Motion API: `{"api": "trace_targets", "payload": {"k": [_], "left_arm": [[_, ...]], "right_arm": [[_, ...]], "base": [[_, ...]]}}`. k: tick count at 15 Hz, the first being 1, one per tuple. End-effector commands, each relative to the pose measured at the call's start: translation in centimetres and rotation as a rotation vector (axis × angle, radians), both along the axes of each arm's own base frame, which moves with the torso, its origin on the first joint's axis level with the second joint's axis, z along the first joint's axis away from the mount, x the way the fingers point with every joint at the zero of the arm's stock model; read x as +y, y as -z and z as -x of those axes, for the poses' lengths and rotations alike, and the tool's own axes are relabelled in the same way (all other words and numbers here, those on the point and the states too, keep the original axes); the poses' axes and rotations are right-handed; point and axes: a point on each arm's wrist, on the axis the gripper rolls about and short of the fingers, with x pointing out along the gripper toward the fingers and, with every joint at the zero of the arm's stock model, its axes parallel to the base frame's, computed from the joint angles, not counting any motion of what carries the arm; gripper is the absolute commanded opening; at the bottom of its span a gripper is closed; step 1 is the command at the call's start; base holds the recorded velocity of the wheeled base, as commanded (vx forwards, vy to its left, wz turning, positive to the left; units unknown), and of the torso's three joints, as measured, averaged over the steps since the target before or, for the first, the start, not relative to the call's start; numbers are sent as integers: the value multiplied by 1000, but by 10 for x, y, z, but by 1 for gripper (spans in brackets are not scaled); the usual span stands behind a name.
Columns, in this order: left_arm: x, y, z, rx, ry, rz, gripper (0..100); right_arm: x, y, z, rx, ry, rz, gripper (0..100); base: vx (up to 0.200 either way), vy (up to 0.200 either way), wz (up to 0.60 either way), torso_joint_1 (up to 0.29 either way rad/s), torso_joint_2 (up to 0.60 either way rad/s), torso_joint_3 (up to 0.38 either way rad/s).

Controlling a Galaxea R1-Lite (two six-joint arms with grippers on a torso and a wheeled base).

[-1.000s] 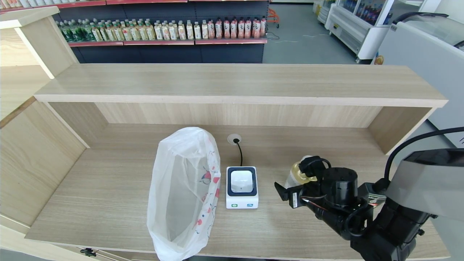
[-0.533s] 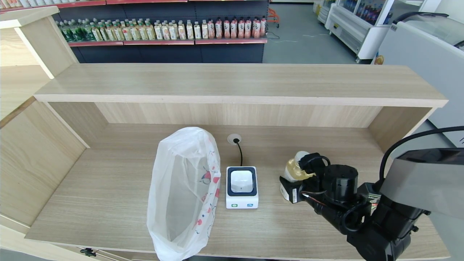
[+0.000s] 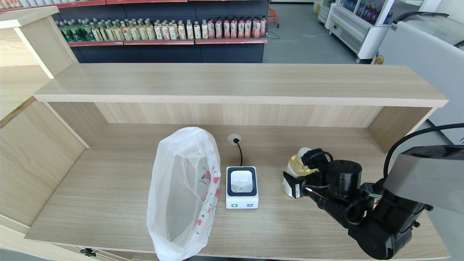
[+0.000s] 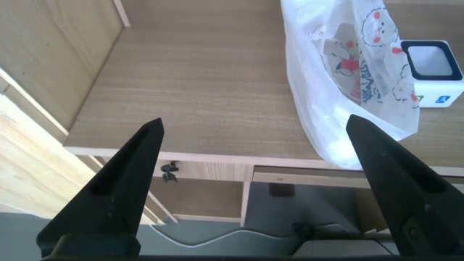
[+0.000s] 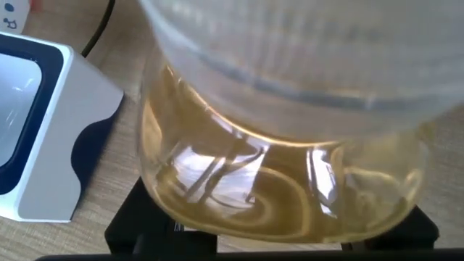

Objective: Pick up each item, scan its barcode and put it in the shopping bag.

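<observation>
Right tool (image 3: 293, 185) apparently pinching bottle (image 3: 299, 167) beside scanner (image 3: 241, 186); left tool (image 4: 254, 125) spread.

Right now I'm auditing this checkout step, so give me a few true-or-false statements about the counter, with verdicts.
1. The right gripper is shut on the bottle. True.
2. The bottle is inside the bag. False: it is outside the bag, on the far side of the scanner.
3. The scanner sits between the bag and the bottle. True.
4. The left gripper holds an item. False: it is open and empty.
5. The bag's mouth is tied shut. False: it is wide open.
</observation>
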Motion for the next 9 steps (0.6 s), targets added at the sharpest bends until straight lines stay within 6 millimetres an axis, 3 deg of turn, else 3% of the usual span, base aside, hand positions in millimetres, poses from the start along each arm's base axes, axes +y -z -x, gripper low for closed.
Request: {"api": "trace_targets", "payload": {"k": [1,3,5,7,9], "left_arm": [[0,0,0,-1,0,0,100],[0,0,0,0,0,0,100],[0,0,0,0,0,0,100],[0,0,0,0,0,0,100],[0,0,0,0,0,0,100]], "right_arm": [[-4,-13,1,-31,9,-22,0],[-9,-34,11,-59,-8,-100,0],[-15,-61,37,-35,-143,-226,0],[-20,-78,65,43,-299,-325,0],[-16,-86,78,110,-379,-405,0]], "base": [[0,0,0,0,0,0],[0,0,0,0,0,0],[0,0,0,0,0,0],[0,0,0,0,0,0],[0,0,0,0,0,0]]}}
